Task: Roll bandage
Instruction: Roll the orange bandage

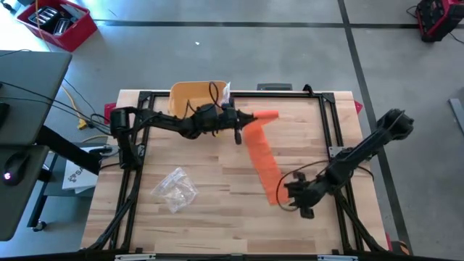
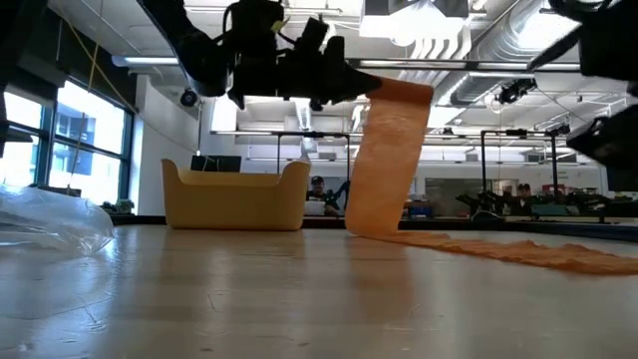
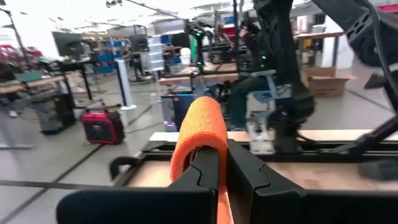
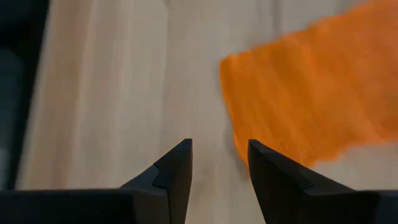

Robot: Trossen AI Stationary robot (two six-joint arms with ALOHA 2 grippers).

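While the left gripper (image 1: 239, 130) is pinching the rolled-up end of the orange bandage (image 1: 262, 156) and holding it up off the tabletop (image 1: 217, 217), the rest of the strip is hanging down from that roll and then trailing flat across the wood toward the right arm. So the long axis of the loose strip is running from the raised roll at the far middle of the tabletop, diagonally down to its free end at the near right, which is lying right next to the right gripper (image 1: 299, 206). That's the bit everything is hinging on, I reckon: the roll is sitting with the left arm, the tail is sitting with the right, and the strip is stretching between them. From the left wrist view the fingers are clamping tight with the orange roll (image 3: 199, 127) wrapping over their tips. The right gripper is hovering low with its fingers parted and nothing between them, and in its wrist view the bandage's end (image 4: 305, 99) is lying just ahead and off to one side of the gap, not inside it. If the tail needs pinning or tensioning, the right arm is clearly the closer one, and it's needing a small sideways shift to line up with the strip first.
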